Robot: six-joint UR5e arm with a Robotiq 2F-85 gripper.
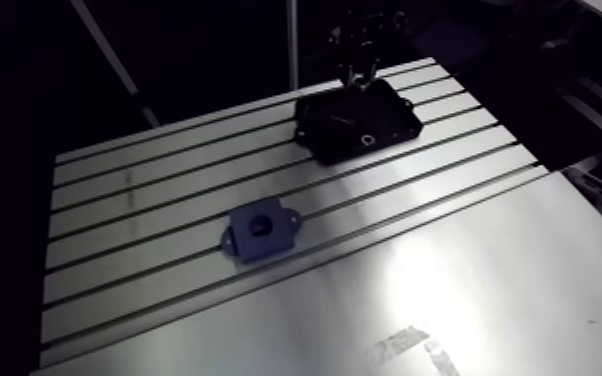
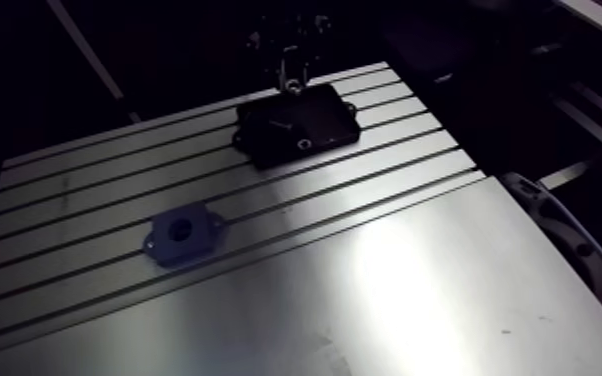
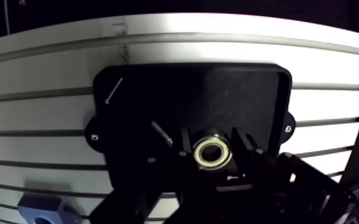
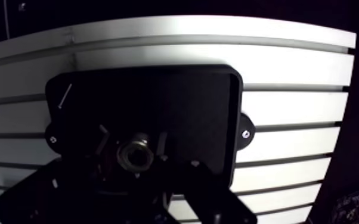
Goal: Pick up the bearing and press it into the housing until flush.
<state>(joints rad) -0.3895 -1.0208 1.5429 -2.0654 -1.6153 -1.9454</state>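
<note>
Tool (image 3: 212,142) is low over the tray (image 3: 229,89) on the far side of the desk (image 1: 445,280), with the bearing (image 3: 213,153) at its tip. Clenched or released, we cannot tell. Housing (image 1: 260,230) sits near left, bore empty. We judge the pickup unfinished; carry and pressing remain.

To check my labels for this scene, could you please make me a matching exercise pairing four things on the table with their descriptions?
Things:
1 bearing
2 housing
3 thin pin
4 tray

Descriptions:
A dark block with a round hole, alone on the slotted table
B black, holding small parts
C shiny ring inside the tray
D lying slanted in a tray corner

Pairs: 1-C, 2-A, 3-D, 4-B
</note>
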